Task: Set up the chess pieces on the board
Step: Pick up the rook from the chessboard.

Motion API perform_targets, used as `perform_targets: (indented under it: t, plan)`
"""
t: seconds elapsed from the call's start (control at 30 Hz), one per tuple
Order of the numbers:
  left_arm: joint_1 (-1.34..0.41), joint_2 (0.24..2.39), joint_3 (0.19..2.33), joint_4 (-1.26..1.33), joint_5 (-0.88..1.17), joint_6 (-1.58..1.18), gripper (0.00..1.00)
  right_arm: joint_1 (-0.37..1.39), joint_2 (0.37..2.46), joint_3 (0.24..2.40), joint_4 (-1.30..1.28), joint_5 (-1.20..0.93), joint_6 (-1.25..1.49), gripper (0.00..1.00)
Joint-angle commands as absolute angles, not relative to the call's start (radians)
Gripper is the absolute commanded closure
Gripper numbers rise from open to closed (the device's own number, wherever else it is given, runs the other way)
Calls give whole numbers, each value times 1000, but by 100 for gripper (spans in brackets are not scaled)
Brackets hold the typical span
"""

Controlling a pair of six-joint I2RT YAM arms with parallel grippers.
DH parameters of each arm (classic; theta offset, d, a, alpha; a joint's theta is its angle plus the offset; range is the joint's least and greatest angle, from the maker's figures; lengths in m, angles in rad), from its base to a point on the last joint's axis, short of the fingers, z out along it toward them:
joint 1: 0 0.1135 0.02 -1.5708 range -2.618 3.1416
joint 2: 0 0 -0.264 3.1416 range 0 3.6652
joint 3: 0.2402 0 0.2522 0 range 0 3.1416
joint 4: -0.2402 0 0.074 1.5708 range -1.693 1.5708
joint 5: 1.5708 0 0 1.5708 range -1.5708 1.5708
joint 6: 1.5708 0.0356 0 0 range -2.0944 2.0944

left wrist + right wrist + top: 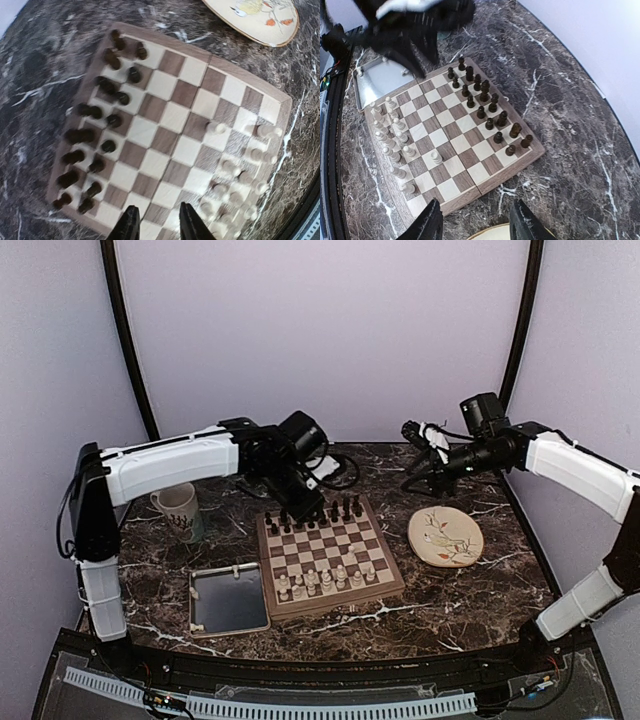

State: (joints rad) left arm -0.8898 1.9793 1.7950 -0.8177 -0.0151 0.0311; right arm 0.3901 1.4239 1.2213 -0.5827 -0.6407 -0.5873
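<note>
The board (330,552) lies mid-table, and in the left wrist view the board (165,140) fills the frame. Dark chess pieces (312,512) fill its two far rows; cream ones (325,580) stand along the near rows. One cream pawn (436,157) stands a square ahead of its row. My left gripper (157,224) hovers over the board's edge, open, with nothing between its fingers. My right gripper (476,222) hangs high, right of the board (450,135), open and empty, above the plate's rim.
A grey metal tray (228,598) lies left of the board, a mug (180,512) behind it. A round floral plate (445,536) sits right of the board. My left arm (415,25) reaches over the board's far left corner.
</note>
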Motion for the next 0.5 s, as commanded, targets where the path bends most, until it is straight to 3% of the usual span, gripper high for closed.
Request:
perform_targets:
  t: [0.0, 0.27, 0.47]
  plan:
    - [-794, 1743, 1577, -664, -92, 72, 70, 510, 1521, 1277, -661, -514, -621, 54]
    - [-714, 1506, 1220, -333, -129, 125, 68, 689, 1744, 1376, -716, -373, -600, 50]
    - [-671, 1488, 1185, -319, -117, 120, 65, 765, 1897, 1484, -784, -262, -598, 48]
